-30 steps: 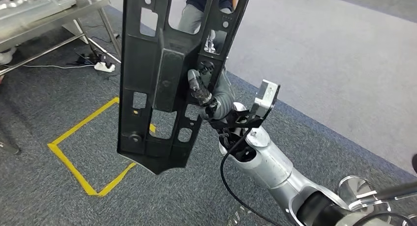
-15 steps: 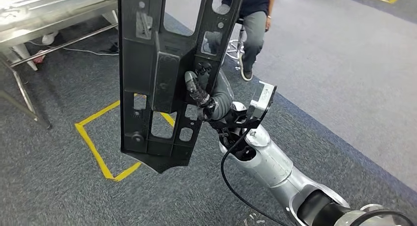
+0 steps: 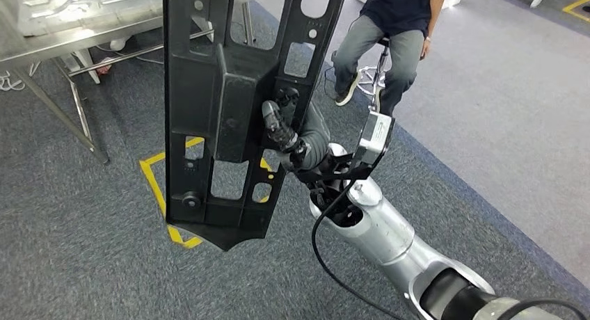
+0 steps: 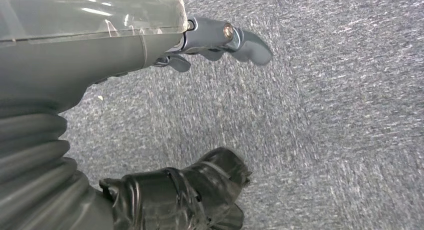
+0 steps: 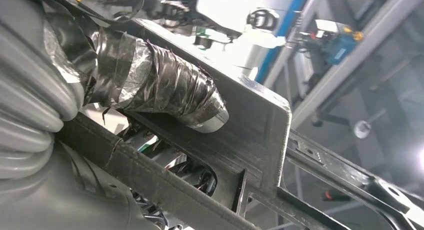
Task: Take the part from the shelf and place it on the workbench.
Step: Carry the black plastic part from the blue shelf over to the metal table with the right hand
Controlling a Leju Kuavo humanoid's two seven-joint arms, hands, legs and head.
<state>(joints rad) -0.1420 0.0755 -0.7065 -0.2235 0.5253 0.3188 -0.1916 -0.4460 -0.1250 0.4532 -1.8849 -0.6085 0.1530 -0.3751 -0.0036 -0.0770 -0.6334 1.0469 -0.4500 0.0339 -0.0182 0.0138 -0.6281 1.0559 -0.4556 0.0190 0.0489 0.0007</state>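
Part (image 3: 229,111) aloft and on the move, scene swinging round behind it.

Still hanging upright over grey carpet, clamped by right hand (image 3: 289,136) fingers (image 5: 165,92) through a cutout; same grip, but metal table (image 3: 76,17) legs, yellow floor marking (image 3: 154,184) and seated person (image 3: 389,28) all shifted — camera turning, so carry under way, table probably next. Left hand (image 4: 200,185) hanging low, fingers curled on nothing.
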